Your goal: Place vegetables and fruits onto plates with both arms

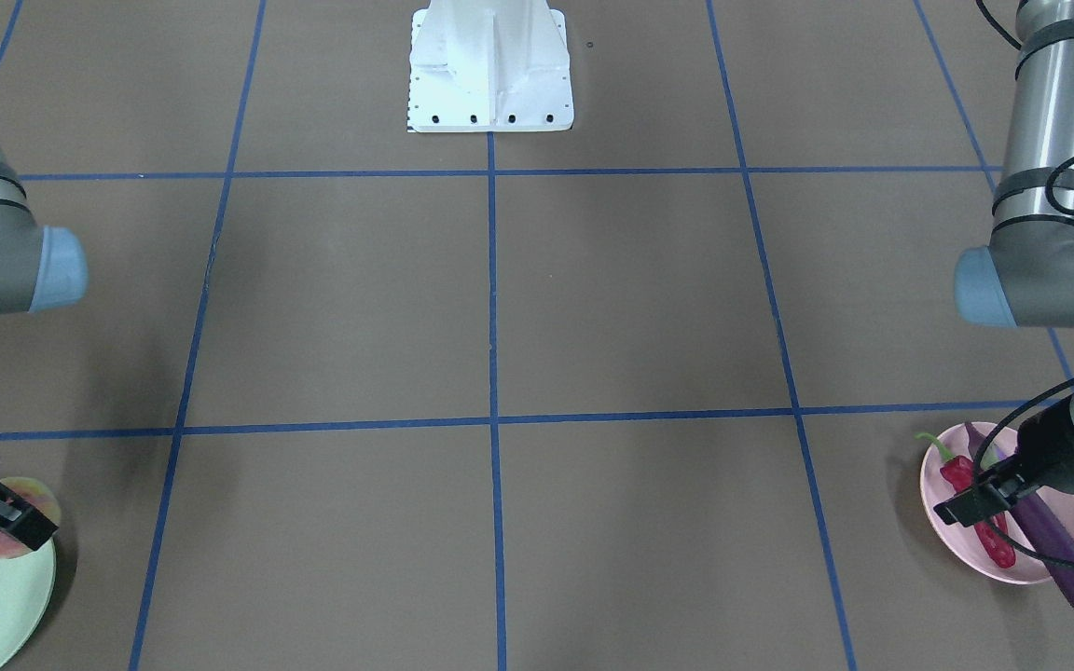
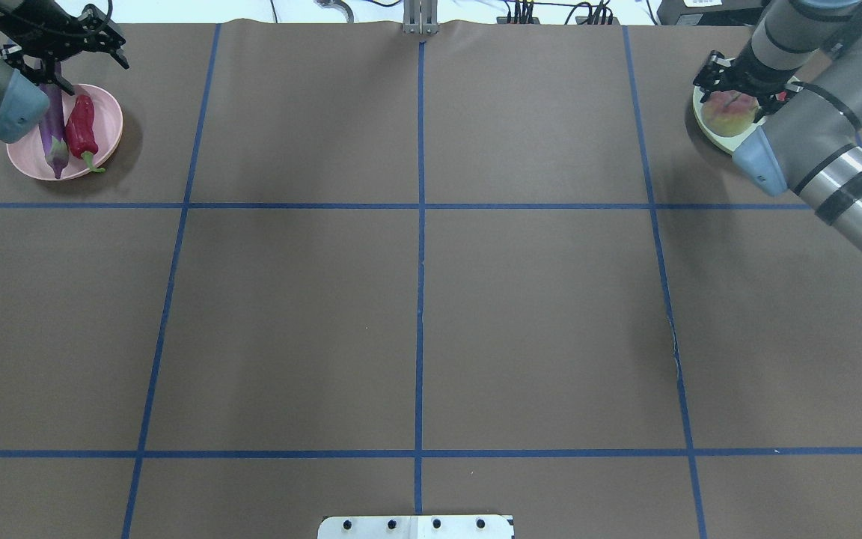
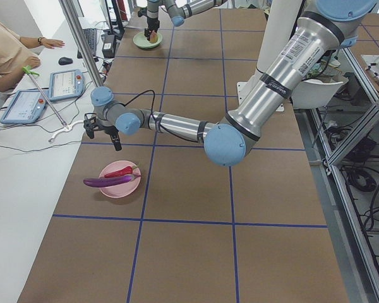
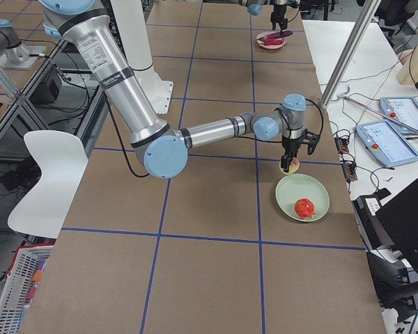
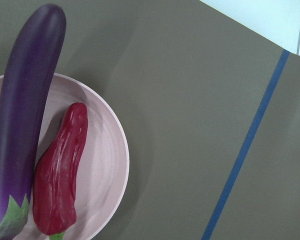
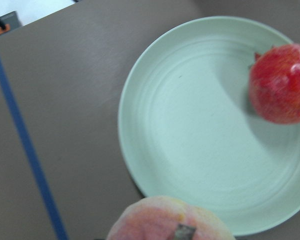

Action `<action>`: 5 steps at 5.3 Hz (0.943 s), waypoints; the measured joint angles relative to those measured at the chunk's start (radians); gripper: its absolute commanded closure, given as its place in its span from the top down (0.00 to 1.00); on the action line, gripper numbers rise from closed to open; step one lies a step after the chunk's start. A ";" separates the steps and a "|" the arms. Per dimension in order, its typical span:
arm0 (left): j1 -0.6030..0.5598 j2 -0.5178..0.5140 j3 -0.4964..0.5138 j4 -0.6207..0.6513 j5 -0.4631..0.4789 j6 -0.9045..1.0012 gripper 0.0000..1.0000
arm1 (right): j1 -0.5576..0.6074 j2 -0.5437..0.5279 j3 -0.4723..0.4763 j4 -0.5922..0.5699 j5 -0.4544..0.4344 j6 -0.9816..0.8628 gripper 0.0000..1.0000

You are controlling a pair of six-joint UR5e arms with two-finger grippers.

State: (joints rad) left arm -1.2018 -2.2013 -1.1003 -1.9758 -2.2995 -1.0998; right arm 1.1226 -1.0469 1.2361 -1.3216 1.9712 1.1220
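Note:
The purple eggplant (image 2: 52, 131) and the red chili (image 2: 81, 127) lie side by side on the pink plate (image 2: 105, 112) at the table's far left corner. The eggplant's tip overhangs the rim (image 5: 25, 115). My left gripper (image 2: 64, 56) hovers above that plate, open and empty. My right gripper (image 2: 738, 86) is shut on the pink-yellow peach (image 2: 730, 112) and holds it over the rim of the mint green plate (image 6: 190, 125). The red pomegranate-like ball (image 6: 282, 82) sits on that plate near its edge. In the overhead view my right arm hides the ball.
The white base block (image 1: 490, 70) stands at the table's robot side. A side desk with tablets (image 3: 50, 85) and cables runs past the far edge, with a person (image 3: 0, 57) seated there. Blue tape lines (image 2: 420, 299) cross the brown table.

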 measured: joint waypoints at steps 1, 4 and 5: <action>0.000 0.000 -0.005 0.001 0.001 0.000 1.00 | 0.017 -0.011 -0.032 0.001 -0.030 -0.032 0.00; -0.001 0.017 -0.037 0.004 0.004 -0.001 1.00 | -0.007 0.028 -0.151 0.121 -0.056 0.026 0.09; -0.001 0.020 -0.043 0.004 0.005 -0.001 1.00 | -0.018 0.035 -0.175 0.154 -0.060 0.043 0.74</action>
State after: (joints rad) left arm -1.2024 -2.1809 -1.1437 -1.9715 -2.2946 -1.1012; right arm 1.1046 -1.0115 1.0608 -1.1671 1.9107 1.1655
